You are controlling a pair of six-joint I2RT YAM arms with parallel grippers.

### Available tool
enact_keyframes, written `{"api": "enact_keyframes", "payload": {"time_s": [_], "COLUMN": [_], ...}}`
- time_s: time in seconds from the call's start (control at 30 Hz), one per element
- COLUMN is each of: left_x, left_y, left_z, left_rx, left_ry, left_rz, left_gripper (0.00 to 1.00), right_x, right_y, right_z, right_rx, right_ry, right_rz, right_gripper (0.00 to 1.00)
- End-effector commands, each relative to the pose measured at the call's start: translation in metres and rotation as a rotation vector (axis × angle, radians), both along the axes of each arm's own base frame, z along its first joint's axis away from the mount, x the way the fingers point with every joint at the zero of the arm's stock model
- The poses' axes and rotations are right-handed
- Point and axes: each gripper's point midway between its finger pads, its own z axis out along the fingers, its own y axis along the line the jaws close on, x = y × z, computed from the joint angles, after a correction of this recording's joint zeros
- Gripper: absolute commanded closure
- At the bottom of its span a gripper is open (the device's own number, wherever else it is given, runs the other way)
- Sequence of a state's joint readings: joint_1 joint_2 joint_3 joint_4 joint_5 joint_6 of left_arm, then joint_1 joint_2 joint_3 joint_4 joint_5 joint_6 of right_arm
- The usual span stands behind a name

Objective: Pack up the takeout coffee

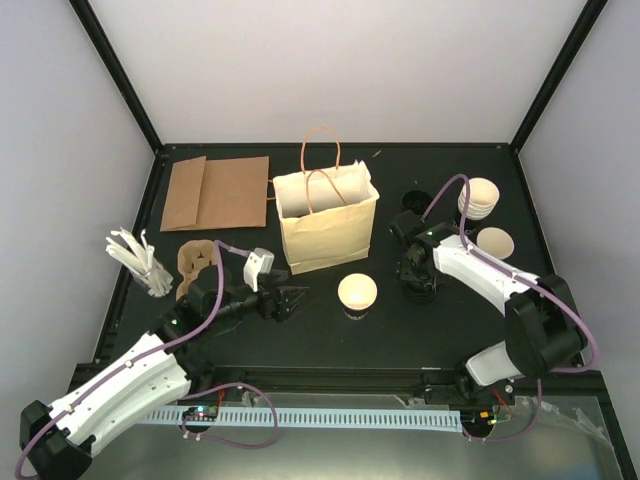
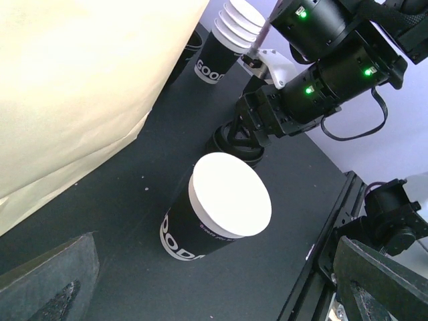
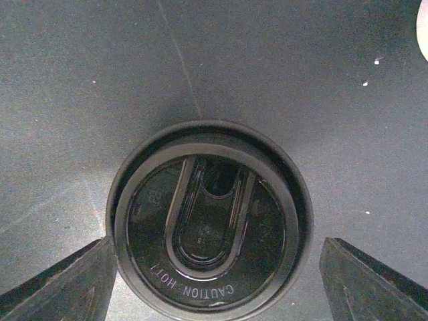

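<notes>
Cup (image 1: 357,293) stands just ahead of released, empty left end effector (image 1: 296,300).

White-shelled arms (image 1: 125,385) with black joints (image 1: 540,325) and purple cables (image 1: 437,198).

- Top view: bright, even light; I see faint shadows on the black table (image 1: 330,340).
- Left wrist: paper bag (image 2: 73,80) and cup (image 2: 229,204) mouth overexposed; lower corners blurred.
- Right wrist: dim, soft sheen on the lid (image 3: 207,221).

Paper bag (image 1: 328,235) upright, coffee cup (image 1: 357,291) near its front, brown bag (image 1: 217,192) flat at left
</notes>
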State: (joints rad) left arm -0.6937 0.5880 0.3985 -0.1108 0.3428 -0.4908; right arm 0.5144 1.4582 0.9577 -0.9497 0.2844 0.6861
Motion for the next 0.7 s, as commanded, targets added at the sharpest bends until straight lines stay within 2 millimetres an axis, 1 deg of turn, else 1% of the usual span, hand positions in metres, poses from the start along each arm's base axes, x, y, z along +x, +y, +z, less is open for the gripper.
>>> {"api": "enact_keyframes", "payload": {"time_s": [0.0,0.33,0.67], "left_x": [0.001,0.0,0.0], "left_y": [0.0,0.001,0.002], "left_z": [0.009,0.007,0.007], "left_rx": [-0.018,-0.012,-0.009], "left_ry": [-0.035,-0.038,-0.043], "left_rz": [-0.004,-0.003,0.002], "left_gripper": [0.01,0.01,0.01], "right_x": [0.008,0.013,0.012], "right_y": [0.002,0.006,0.005], "right_z": [0.004,-0.002,-0.01], "right_rx": [0.002,-0.005,-0.013], "right_ry": [-0.012,0.009,0.031], "right_rz": [0.004,0.017,0.013], "right_gripper": [0.15,0.14,0.15]}}
